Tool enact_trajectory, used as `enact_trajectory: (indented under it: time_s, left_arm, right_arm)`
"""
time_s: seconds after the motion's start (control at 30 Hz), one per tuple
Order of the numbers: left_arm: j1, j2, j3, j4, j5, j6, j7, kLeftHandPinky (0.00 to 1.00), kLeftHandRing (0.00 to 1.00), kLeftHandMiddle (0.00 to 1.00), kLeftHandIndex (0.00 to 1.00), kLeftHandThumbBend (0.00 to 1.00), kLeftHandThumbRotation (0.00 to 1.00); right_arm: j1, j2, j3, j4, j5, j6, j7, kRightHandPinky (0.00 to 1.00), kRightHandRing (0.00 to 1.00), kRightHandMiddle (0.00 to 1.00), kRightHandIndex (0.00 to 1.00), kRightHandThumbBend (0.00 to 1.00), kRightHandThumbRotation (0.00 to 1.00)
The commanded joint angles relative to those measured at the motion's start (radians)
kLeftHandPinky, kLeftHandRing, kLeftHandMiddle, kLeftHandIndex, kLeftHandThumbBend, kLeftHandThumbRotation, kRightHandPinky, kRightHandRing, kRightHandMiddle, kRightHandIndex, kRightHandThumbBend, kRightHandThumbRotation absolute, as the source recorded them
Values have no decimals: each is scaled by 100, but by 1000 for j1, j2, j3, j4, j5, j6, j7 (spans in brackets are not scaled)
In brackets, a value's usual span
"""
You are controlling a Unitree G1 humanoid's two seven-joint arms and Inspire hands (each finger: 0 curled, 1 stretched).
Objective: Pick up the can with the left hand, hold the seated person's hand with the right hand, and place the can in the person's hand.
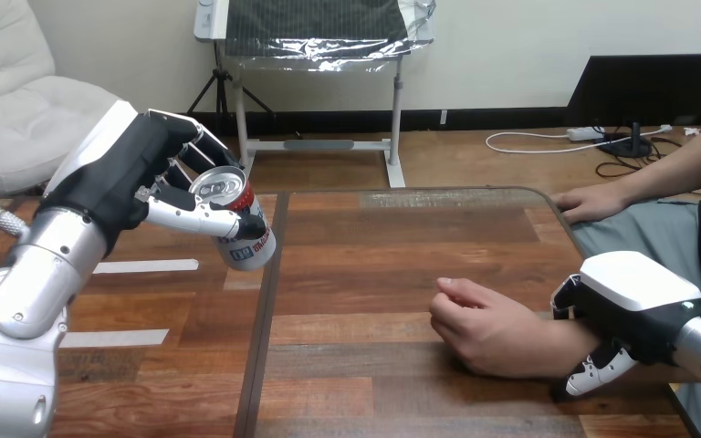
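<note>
Fingers (pixel 192 212) of the left hand (pixel 119 173) wrap the can (pixel 242 239) well left of the person's hand (pixel 484 328), which, wrist (pixel 557 347) gripped by the right hand (pixel 634 297), lies curled and might fumble it

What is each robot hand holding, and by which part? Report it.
Left robot hand grips the can round its upper side. Right robot hand clasps the person's wrist.
</note>
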Motion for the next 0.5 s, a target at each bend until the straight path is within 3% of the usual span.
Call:
enact_trajectory:
  time_s: [0.0, 0.47]
  left_arm:
    - [-46, 13, 18, -28, -3, -10, 8, 31, 37, 41, 44, 62, 0]
    - [-41, 1, 7, -30, 1, -18, 17, 29, 35, 41, 45, 62, 0]
  right_arm:
    - [31, 55, 41, 45, 5, -22, 16, 8, 16, 25, 34, 79, 27]
    - [29, 64, 10, 48, 45, -40, 9, 10, 17, 26, 33, 78, 25]
